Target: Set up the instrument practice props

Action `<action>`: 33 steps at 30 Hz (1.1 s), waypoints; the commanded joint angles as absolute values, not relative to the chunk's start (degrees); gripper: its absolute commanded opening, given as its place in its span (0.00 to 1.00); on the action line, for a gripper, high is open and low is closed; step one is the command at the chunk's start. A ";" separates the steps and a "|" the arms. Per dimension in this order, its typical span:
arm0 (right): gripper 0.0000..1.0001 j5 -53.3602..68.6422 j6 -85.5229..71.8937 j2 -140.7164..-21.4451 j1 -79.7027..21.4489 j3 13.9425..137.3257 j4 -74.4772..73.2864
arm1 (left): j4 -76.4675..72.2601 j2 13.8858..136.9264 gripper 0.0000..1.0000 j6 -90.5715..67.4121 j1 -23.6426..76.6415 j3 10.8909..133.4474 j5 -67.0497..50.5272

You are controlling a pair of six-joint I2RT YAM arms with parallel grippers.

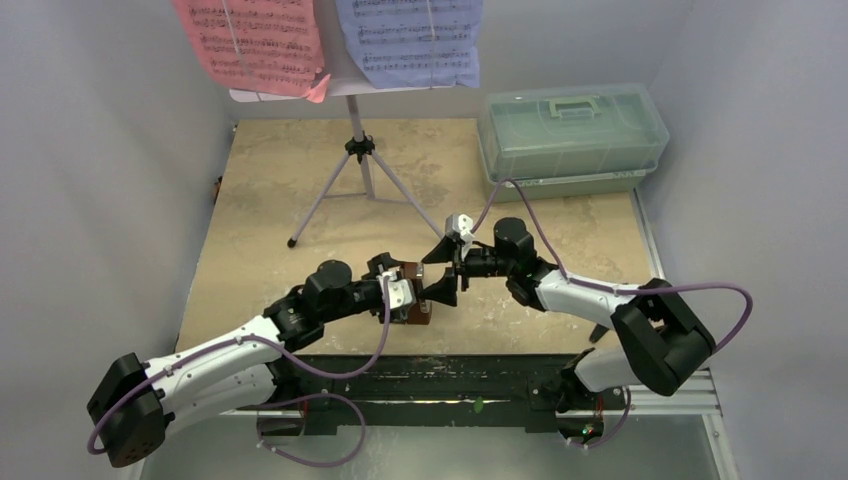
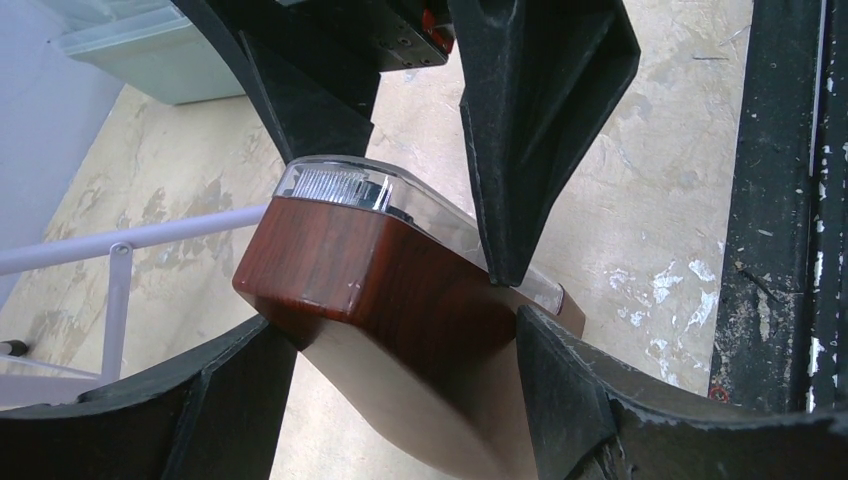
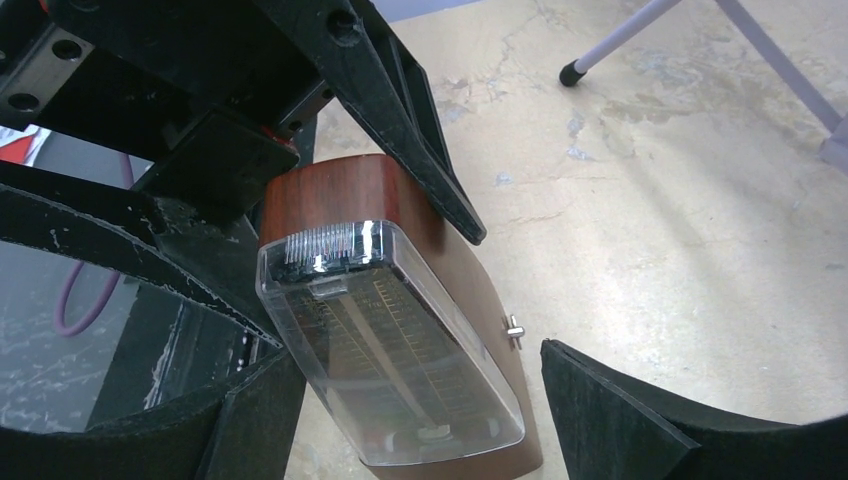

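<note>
The small brown metronome [image 1: 421, 312] is between my two grippers, clear cover toward the right wrist camera. My left gripper [image 1: 413, 296] is shut on its wooden body [image 2: 400, 290], both fingers pressing its sides. My right gripper [image 1: 443, 272] stands open around the same metronome [image 3: 390, 340], with a gap at its right finger [image 3: 600, 410]. The lavender music stand [image 1: 360, 150] is upright at the back. It carries the pink sheet [image 1: 250, 45] and the pale-blue sheet [image 1: 410, 40] side by side. I cannot tell whether the metronome rests on the tan board.
A translucent green lidded box [image 1: 570, 130] stands at the back right. The stand's tripod legs [image 1: 320, 200] spread over the board behind the grippers. A black rail [image 1: 450, 375] runs along the near edge.
</note>
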State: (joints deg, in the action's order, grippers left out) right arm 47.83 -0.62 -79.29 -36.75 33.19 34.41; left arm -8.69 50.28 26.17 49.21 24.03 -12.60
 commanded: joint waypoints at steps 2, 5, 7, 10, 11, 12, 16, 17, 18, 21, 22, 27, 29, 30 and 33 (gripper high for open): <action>0.85 47.77 -0.88 -79.90 -37.34 34.82 35.94 | -4.38 51.53 0.37 29.93 49.47 24.63 -12.11; 0.79 47.02 -0.92 -79.60 -37.33 34.73 35.86 | -4.25 51.18 0.35 30.05 49.44 24.68 -11.93; 0.68 46.77 -1.35 -79.22 -37.33 34.26 36.32 | -3.95 51.15 0.31 30.29 49.40 24.70 -11.89; 0.18 46.17 -1.39 -78.31 -37.33 32.34 38.29 | -3.48 51.26 0.23 30.69 49.42 24.98 -11.04; 0.00 43.99 -1.25 -78.05 -37.31 31.45 38.92 | -2.88 51.59 0.21 31.05 49.40 25.26 -10.76; 0.00 41.66 -1.16 -77.77 -37.27 30.41 39.88 | -2.22 51.98 0.17 31.49 49.46 25.65 -10.30; 0.00 37.61 -2.42 -75.09 -37.00 23.41 50.15 | -1.86 52.73 0.07 33.03 49.57 26.03 -7.21; 0.00 37.12 -3.03 -74.19 -37.00 21.65 53.47 | -2.00 52.65 0.07 33.29 49.57 25.94 -7.10; 0.00 36.59 -4.24 -73.60 -37.00 19.83 57.25 | -2.02 52.65 0.06 33.43 49.57 25.81 -7.23; 0.00 36.65 -5.88 -73.15 -36.81 16.48 64.50 | -1.87 52.90 0.05 33.82 49.81 25.64 -7.56; 0.00 37.45 -6.52 -73.86 -36.63 16.02 65.99 | -1.85 52.91 0.05 34.02 49.83 25.61 -7.56; 0.00 42.26 -15.40 -80.62 -35.64 12.79 84.53 | -1.76 53.00 0.03 34.49 49.93 25.67 -8.05; 0.00 43.28 -16.06 -82.64 -35.67 13.56 83.94 | -1.63 53.00 0.02 34.58 50.00 25.73 -8.54; 0.00 43.38 -14.97 -82.70 -35.63 14.14 81.42 | -1.47 53.00 0.01 34.62 50.01 25.79 -8.86; 0.00 42.23 -9.74 -79.93 -35.60 15.36 72.29 | -1.16 52.92 0.01 34.33 50.04 26.06 -10.53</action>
State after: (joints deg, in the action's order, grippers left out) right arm 38.22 -10.48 -82.06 -34.04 14.15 75.99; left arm -2.76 51.94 32.84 50.00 25.87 -9.47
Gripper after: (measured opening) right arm 0.561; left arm 0.036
